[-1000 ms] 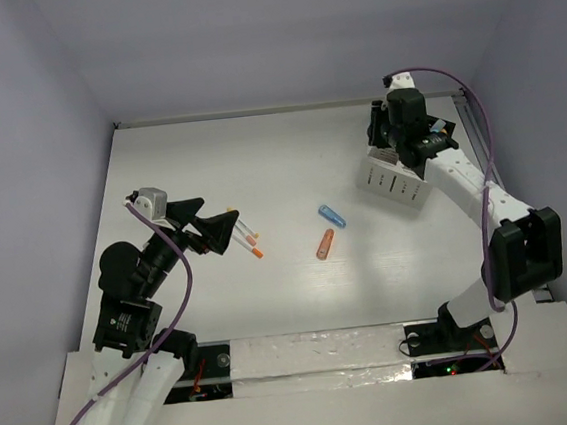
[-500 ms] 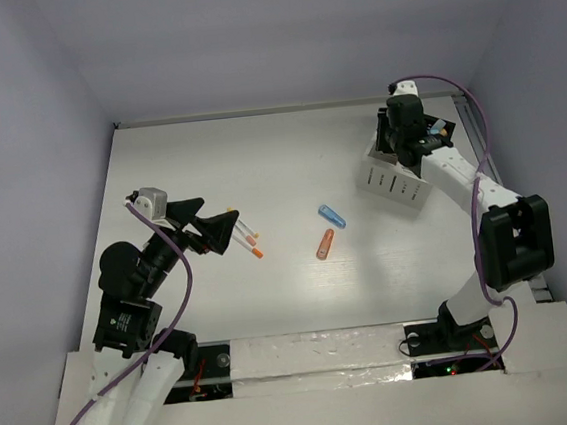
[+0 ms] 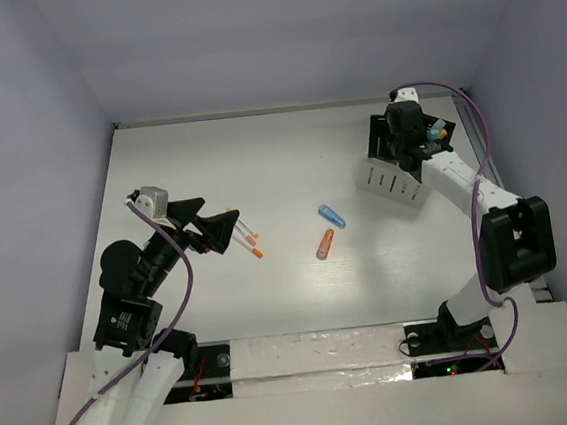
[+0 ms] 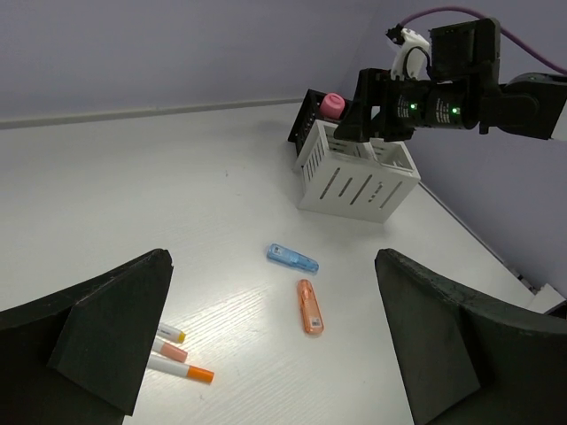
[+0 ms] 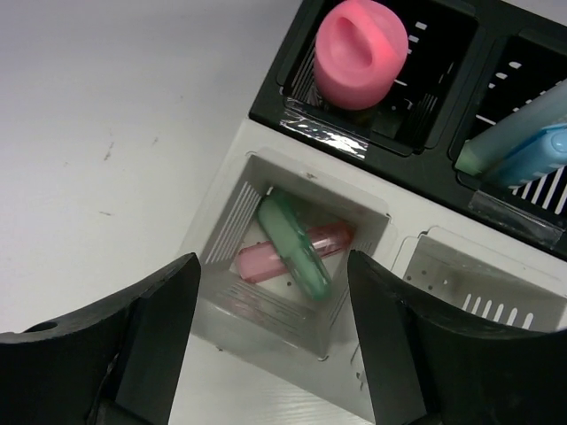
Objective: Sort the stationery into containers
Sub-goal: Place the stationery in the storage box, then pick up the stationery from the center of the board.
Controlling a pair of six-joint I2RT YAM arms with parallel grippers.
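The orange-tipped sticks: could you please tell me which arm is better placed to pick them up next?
Likely the left: the left tool, open, hovers right beside the sticks, whereas the right tool is across the table, above the white organizer.

Organizer sits far right on the table. First capsule lies left of it and nearer, second capsule just before that. Sticks lie well left of the organizer. Inside it, a stacked pair in a front cell, cylinder in the rear cell behind, leaning pieces in the neighbouring rear cell.
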